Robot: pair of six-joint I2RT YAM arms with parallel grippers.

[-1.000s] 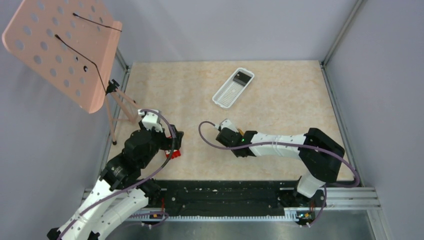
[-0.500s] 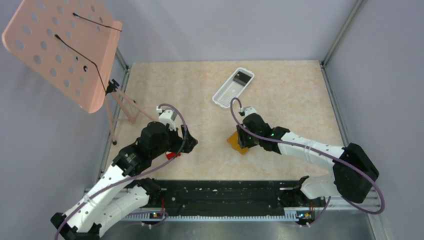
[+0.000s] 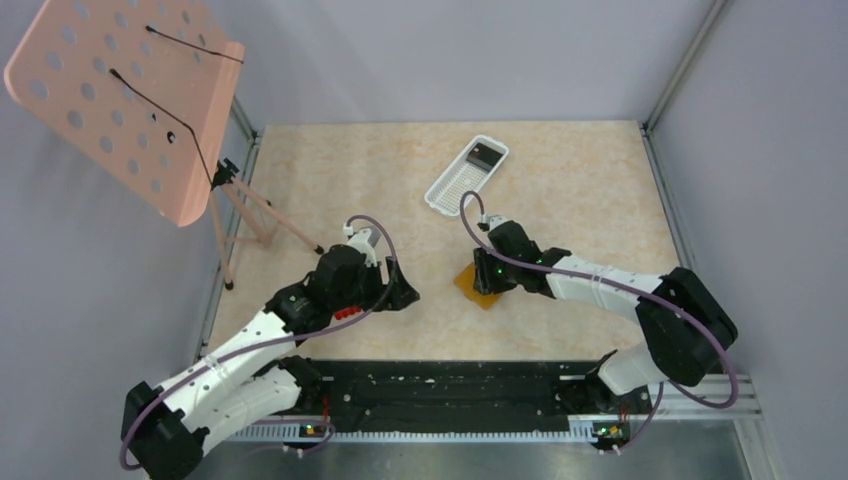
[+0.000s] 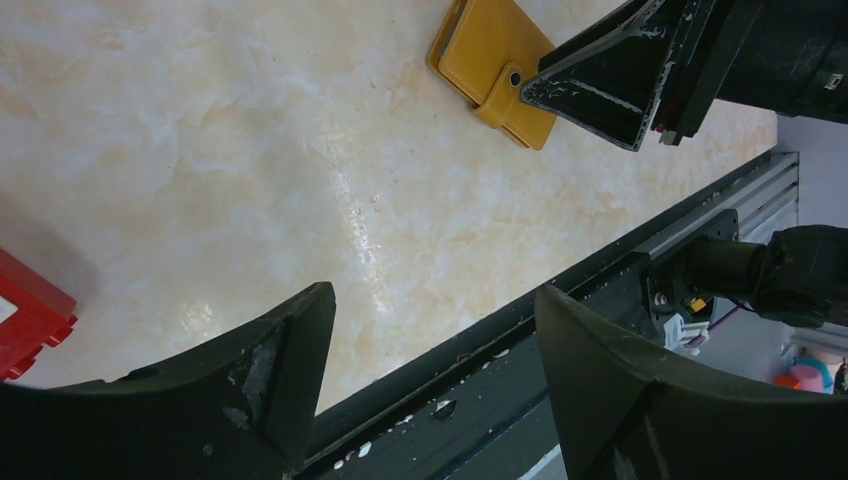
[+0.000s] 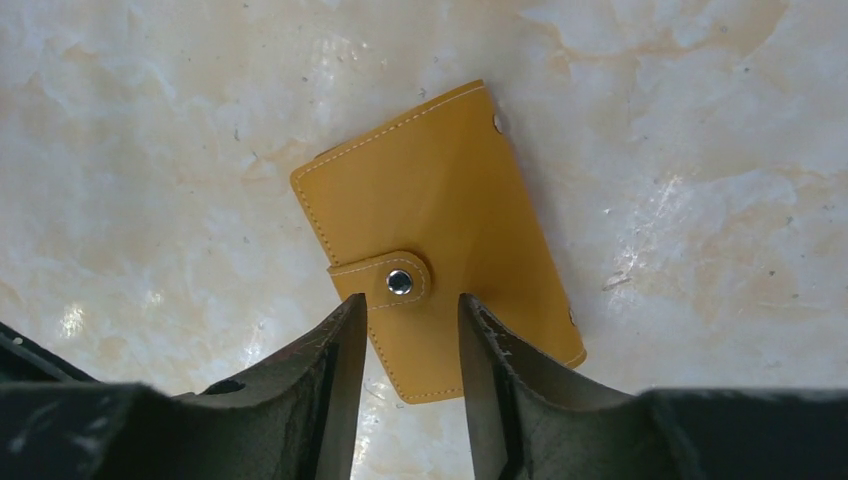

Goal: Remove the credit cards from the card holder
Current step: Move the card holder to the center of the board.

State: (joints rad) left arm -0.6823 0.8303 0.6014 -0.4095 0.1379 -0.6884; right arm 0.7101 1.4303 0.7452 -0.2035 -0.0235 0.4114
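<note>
The card holder [image 3: 476,284] lies flat and closed on the table, tan-yellow with a snap tab; it also shows in the right wrist view [image 5: 440,210] and the left wrist view [image 4: 490,55]. The credit cards are hidden inside it. My right gripper [image 3: 488,272] hovers right over the holder; in its wrist view [image 5: 410,300] the jaws stand a little apart, empty, just below the snap tab. My left gripper [image 3: 405,293] is open and empty [image 4: 435,295], left of the holder and apart from it.
A white slotted tray [image 3: 455,190] holding a dark item lies at the back. A pink perforated stand [image 3: 120,90] on thin legs stands at the far left. A red block [image 3: 346,312] lies under the left arm. A black rail [image 3: 450,385] runs along the near edge.
The left arm has reached right, toward the holder. The right gripper turned above the holder a second ago, uncovering part of it, and has since barely moved.
</note>
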